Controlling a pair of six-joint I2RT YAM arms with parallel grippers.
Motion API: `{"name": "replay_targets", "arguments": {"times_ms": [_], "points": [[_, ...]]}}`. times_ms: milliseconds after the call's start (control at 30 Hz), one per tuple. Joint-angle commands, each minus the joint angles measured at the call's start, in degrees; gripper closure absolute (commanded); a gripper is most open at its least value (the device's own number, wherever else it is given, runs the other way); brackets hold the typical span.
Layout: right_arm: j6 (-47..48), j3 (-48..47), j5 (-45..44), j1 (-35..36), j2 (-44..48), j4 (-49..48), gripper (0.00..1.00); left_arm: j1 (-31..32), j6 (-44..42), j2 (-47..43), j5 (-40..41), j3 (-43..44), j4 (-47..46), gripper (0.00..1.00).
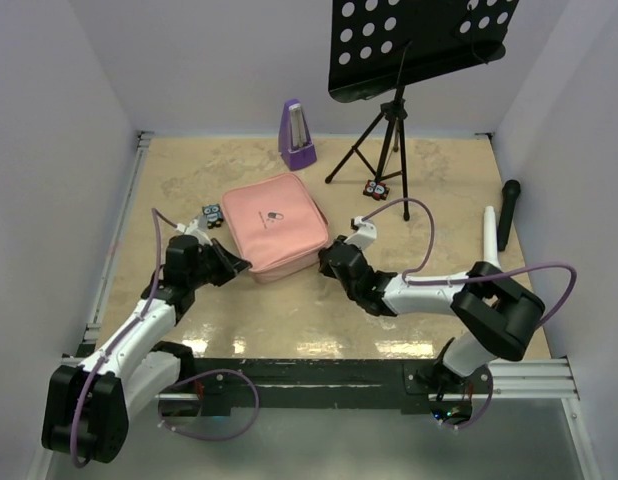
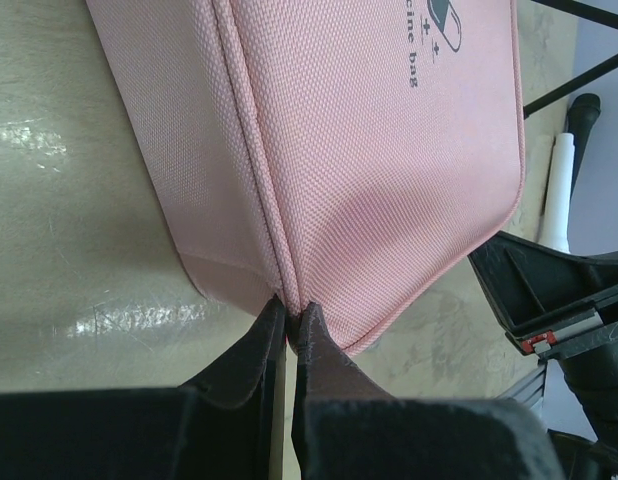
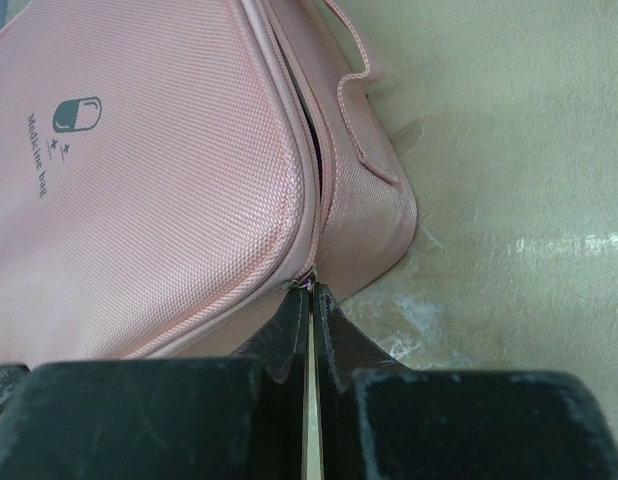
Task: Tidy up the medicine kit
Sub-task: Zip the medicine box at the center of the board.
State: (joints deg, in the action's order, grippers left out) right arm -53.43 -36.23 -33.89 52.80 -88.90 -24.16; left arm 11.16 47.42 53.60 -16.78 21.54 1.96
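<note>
Pink medicine kit (image 1: pixel 274 225), rounded corners (pill logo (image 3: pixel 77 113))

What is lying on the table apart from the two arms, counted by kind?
Medicine kit: 1
Metronome: 1
Music stand: 1
Microphone: 1
Small packets: 2
White tube: 1
Total: 7
</note>
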Motion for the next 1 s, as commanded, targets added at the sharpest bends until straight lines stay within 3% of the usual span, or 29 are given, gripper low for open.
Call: {"name": "replay_targets", "arguments": {"times_ms": [0, 33, 167, 267, 433, 567, 600, 633, 800, 967], "points": [[0.17, 2.74, -5.66, -2.70, 1.54, 5.27, 1.00, -2.81, -4.97, -1.40, 5.87, 2.10, 4.72, 1.00], [0.25, 3.00, -5.57, -2.70, 2.24, 5.44, 1.00, -2.81, -5.32, -1.31, 6.14, 2.80, 5.33, 1.00], [0.34, 4.14, -5.31, -2.70, 4.96, 6.14, 1.00, -2.81, -6.64, -1.31, 6.14, 6.40, 7.09, 0.52], [0.26, 4.85, -4.96, -2.70, 6.37, 6.84, 1.00, -2.81, -6.81, -1.92, 6.32, 8.77, 7.80, 0.33], [0.61, 6.17, -3.73, -2.44, 7.95, 6.06, 1.00, -2.81, -7.43, -5.08, 1.85, 10.63, 8.24, 0.25], [1.48, 6.43, -3.99, -0.68, 8.83, 6.06, 1.00, -1.32, -3.14, -9.91, -4.31, 7.30, 5.26, 0.17], [1.57, 6.43, -4.17, 0.19, 8.92, 6.23, 1.00, -0.01, -1.64, -11.05, -4.23, 6.51, 5.16, 0.06], [1.57, 6.43, -4.34, 1.07, 8.92, 6.32, 1.00, 1.31, -0.67, -11.59, -3.97, 6.06, 5.42, 0.02], [-0.09, 3.80, -6.01, 7.31, 5.86, 8.43, 1.00, 8.87, 3.90, -13.00, -2.12, 3.60, 5.34, 0.00], [-1.50, 0.47, -5.92, 11.71, 1.64, 8.17, 1.00, 10.29, 5.93, -15.28, -2.47, 1.49, 5.86, 0.00]]}}
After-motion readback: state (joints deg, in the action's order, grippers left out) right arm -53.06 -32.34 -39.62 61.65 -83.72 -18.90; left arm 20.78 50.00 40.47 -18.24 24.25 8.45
